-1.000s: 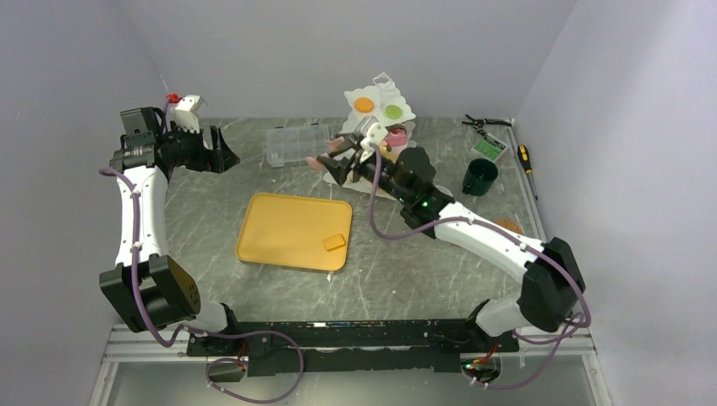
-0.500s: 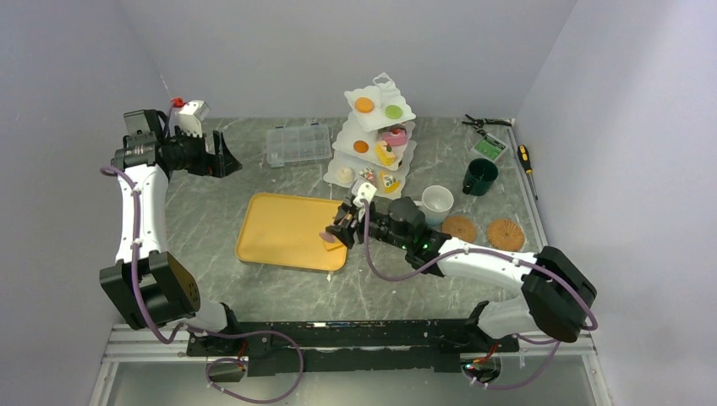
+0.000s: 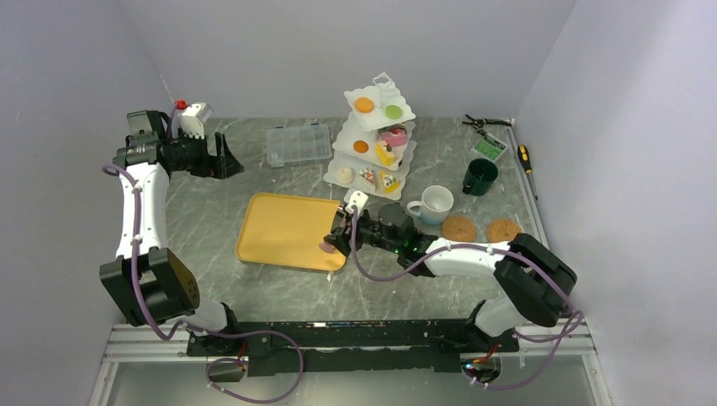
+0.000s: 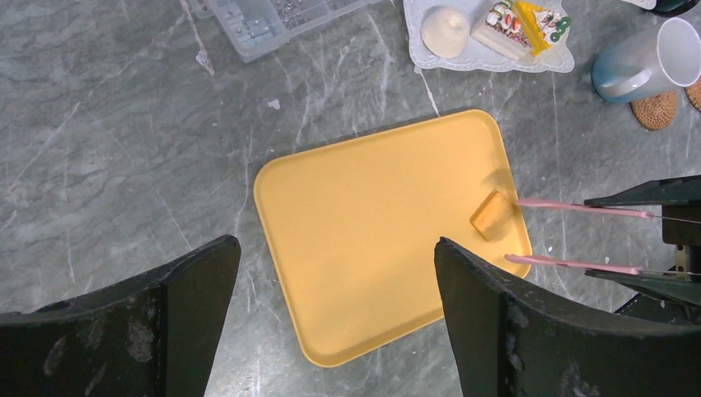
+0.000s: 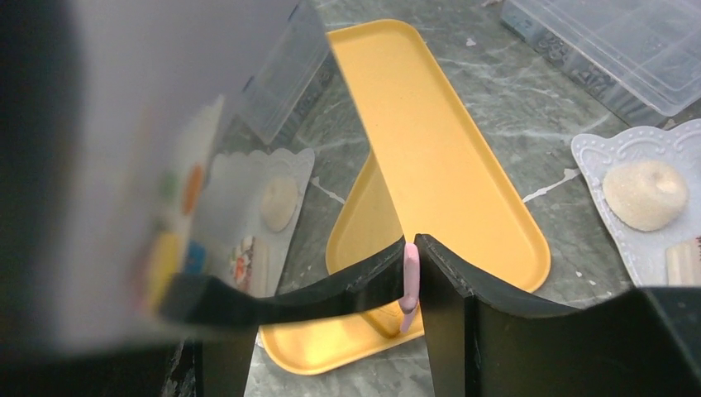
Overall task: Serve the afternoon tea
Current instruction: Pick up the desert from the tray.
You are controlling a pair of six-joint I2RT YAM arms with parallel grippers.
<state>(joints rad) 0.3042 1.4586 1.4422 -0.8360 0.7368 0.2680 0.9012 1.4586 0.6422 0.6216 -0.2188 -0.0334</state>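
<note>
Right fingers (image 5: 463, 302) clamp pink tongs (image 5: 409, 277); left fingers (image 4: 190, 285) spread wide.

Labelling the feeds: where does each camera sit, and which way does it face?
Top external: above and behind the bases, looking down on the table; left arm and right arm show.
Left wrist: high at the left, looking down on the yellow tray; left gripper open at the bottom.
Right wrist: low at the tray's edge, facing along it; right gripper part open around the pink tongs.
Shared: both wrist views show tray and tongs.
</note>
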